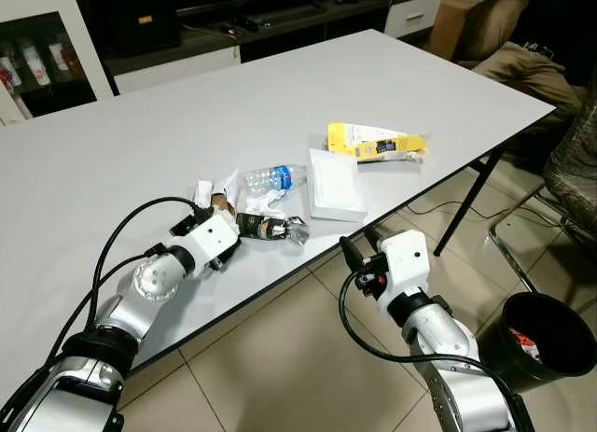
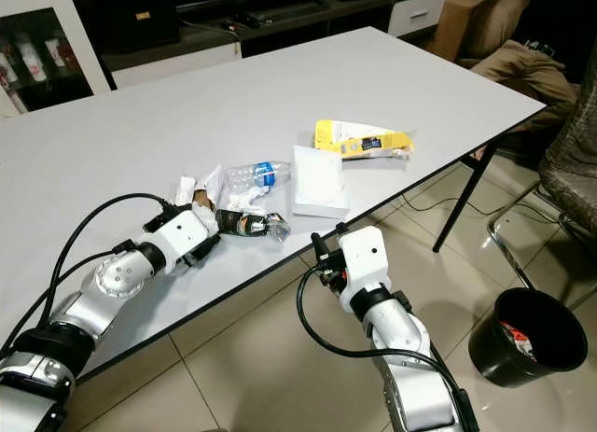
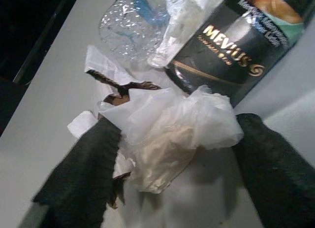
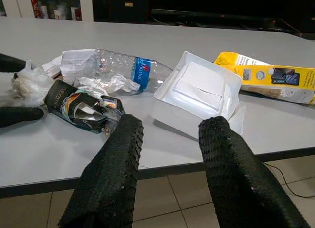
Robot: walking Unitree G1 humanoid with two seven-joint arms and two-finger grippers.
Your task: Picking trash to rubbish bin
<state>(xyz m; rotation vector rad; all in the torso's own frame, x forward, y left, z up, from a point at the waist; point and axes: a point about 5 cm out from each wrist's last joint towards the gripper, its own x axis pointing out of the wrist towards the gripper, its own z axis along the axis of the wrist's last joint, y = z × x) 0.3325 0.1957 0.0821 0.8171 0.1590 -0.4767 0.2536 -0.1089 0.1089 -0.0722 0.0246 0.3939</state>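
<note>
Item one, at our left: the left gripper (image 1: 220, 229) rests on the white tabletop (image 1: 112, 143) with its fingers spread either side of a crumpled translucent plastic bag (image 3: 167, 134), not yet closed, placed so we judge for a pinch. Next, clustered near the front edge: a crushed black cigarette pack (image 1: 264, 227), clear plastic bottle (image 1: 269, 178), white foam tray (image 1: 336, 182), yellow carton (image 1: 375, 143). Rightmost: our right gripper (image 1: 358, 248), open and empty at the edge; black rubbish bin (image 1: 546, 343) on the floor.
</note>
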